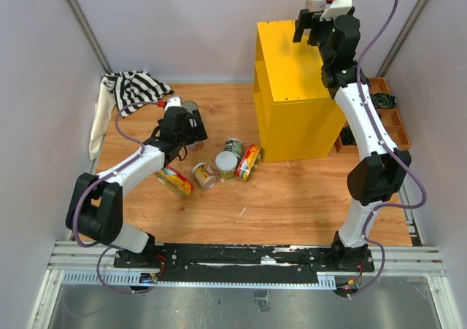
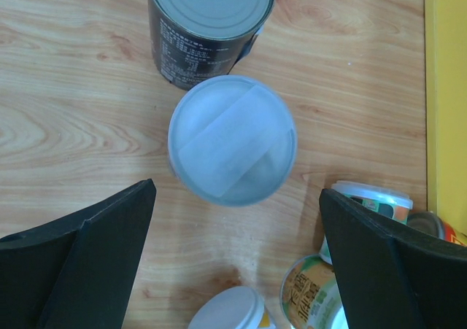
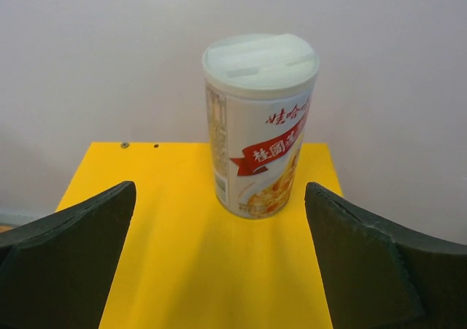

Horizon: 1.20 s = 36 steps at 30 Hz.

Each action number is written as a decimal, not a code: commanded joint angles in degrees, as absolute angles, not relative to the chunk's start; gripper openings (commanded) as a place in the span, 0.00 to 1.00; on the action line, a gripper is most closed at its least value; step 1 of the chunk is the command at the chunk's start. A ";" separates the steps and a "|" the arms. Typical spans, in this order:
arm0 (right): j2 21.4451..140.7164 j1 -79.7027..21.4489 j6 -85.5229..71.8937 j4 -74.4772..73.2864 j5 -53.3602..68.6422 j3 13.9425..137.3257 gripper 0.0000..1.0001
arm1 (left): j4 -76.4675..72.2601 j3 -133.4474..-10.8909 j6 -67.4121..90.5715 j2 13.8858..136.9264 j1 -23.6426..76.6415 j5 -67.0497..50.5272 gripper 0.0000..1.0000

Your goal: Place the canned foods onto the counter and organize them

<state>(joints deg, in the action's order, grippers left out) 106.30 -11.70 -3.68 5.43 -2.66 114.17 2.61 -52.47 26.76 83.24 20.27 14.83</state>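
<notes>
Right wrist view is showing one can (image 3: 259,132) standing upright at the far end of the counter (image 3: 182,271). The right gripper (image 3: 220,188) is spreading wide either side of it, touching nothing, so that placement is looking done. Left wrist view is showing the left gripper (image 2: 237,190) hanging, fingers spread, over a white-lidded can (image 2: 232,139) just beside a dark can (image 2: 208,30). Next, I'd say, it needs lowering squarely and closing. I'm counting one counter, two grippers and one can up. Six are showing on the table (image 1: 306,198) from above, plus the one under the gripper.
</notes>
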 commanded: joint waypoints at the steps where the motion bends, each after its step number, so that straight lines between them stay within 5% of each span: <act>1: 102.60 -13.60 -3.19 5.66 -4.23 111.56 0.99 | -2.42 -51.97 25.35 85.13 19.68 17.43 0.99; 15: 92.19 -17.48 -1.58 5.89 -6.91 101.44 0.99 | -17.05 -48.90 22.29 89.87 19.63 22.25 0.94; 19: 89.42 -19.16 -0.59 5.57 -8.00 98.73 0.99 | -20.26 -48.60 20.38 91.20 19.62 20.25 0.80; 24: 86.76 -20.25 0.12 4.72 -8.95 95.61 0.99 | -21.94 -48.19 19.37 91.43 19.74 17.10 0.35; 27: 85.19 -20.69 0.47 3.94 -9.60 94.26 0.99 | -21.71 -48.28 18.48 90.86 19.85 15.77 0.18; 36: 80.55 -23.23 2.32 0.38 -10.79 93.01 0.99 | -19.47 -48.30 14.04 83.67 21.80 11.77 0.00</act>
<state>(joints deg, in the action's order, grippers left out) 84.12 -21.17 0.30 1.48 -9.17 93.21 -16.93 -47.88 16.86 89.49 20.45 14.50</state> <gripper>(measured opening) 0.992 0.677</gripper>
